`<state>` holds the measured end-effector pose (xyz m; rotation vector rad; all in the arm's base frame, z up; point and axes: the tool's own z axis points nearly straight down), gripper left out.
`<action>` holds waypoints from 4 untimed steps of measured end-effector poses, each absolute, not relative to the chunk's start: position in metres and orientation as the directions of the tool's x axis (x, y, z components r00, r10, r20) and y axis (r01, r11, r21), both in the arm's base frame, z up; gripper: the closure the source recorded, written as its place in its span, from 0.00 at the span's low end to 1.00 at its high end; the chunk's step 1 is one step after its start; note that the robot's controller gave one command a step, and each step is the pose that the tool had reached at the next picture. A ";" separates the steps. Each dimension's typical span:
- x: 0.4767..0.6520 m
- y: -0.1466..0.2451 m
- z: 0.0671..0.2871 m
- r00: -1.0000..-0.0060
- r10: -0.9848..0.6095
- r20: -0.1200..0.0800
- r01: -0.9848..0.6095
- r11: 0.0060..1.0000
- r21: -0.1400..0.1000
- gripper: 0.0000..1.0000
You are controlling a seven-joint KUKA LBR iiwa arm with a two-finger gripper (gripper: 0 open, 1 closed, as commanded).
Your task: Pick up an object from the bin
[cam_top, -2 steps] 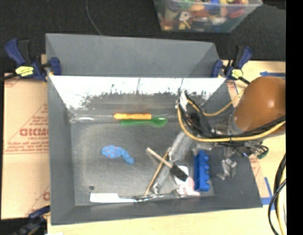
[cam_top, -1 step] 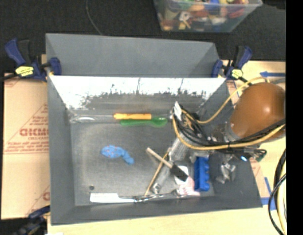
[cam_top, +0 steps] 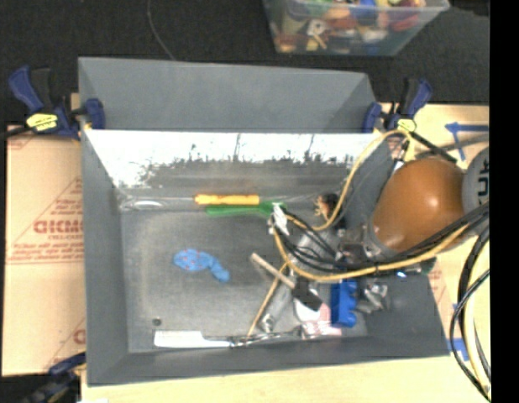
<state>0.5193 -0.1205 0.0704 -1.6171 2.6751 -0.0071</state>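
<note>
My gripper (cam_top: 312, 246) hangs low over the right half of the bin, wrapped in yellow and black cables. Just under and in front of it lie crossed wooden sticks (cam_top: 272, 292), a small black piece (cam_top: 306, 295), a pink and white thing (cam_top: 317, 316) and a blue plastic block (cam_top: 343, 302). Behind it, along the back wall, a green pen (cam_top: 238, 211) lies beside a yellow pen (cam_top: 228, 200). Whether anything is gripped cannot be made out.
A crumpled blue lump (cam_top: 201, 264) rests left of centre on the floor. A flat white strip (cam_top: 180, 338) lies against the front wall at the left. The arm with its orange dome crosses the bin's right wall.
</note>
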 end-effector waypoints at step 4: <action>0.520 -0.134 0.127 -0.404 -0.915 -0.002 -0.915 0.404 -0.014 1.00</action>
